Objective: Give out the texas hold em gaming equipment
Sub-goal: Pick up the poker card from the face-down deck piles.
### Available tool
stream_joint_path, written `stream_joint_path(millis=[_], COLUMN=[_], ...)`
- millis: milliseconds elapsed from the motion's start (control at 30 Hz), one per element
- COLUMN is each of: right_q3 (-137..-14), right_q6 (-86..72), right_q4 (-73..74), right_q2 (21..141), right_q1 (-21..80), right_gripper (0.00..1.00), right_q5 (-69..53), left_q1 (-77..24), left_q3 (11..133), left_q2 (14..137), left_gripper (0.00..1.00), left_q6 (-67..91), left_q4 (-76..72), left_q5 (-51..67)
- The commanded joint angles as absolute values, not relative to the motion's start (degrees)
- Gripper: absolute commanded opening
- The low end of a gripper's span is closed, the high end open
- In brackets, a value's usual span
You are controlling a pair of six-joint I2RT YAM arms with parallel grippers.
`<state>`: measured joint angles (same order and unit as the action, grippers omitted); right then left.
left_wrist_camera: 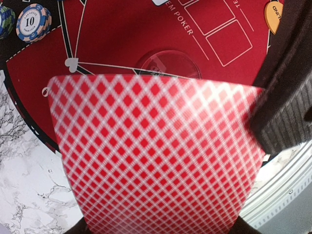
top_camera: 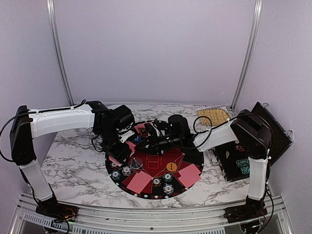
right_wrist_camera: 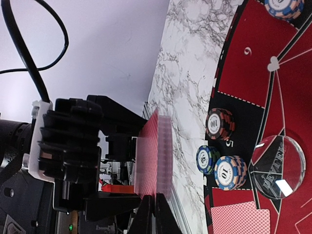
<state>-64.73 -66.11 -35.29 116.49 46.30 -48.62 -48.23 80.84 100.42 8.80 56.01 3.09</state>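
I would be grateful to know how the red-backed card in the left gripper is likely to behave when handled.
The playing card bows in the left gripper, so it is probably thin and floppy, and might buckle if squeezed harder. Its back looks smooth, so it may slip out.

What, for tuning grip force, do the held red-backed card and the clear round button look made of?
Red-backed playing card: likely coated paperboard or thin plastic; a thin flat sheet with a printed diamond lattice and little sheen. Clear round button: seemingly acrylic or glass, glossy; the mat shows through it, and it carries a bright glare spot.
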Motion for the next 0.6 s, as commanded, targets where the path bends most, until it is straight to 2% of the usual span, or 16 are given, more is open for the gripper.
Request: stream_joint_path(millis=[0, 567], right_q3=[-64.3, -55.7], right_q6=[-67.4, -75.4], right_q4=[-38.8, -49.4], right_q2=[115.2, 111.2], right_q1=[45.5, 42.8], right_gripper=[0.01, 0.0], right_q5=[-49.3, -44.9], left_q1=[-47.8, -47.1], left_q3=[81.2, 79.9], left_q2=[100.9, 100.1], left_gripper=[0.33, 0.33], left_q6=[9.4, 10.8], left_q4=[57.5, 57.2], left_q5=[2.7, 1.5])
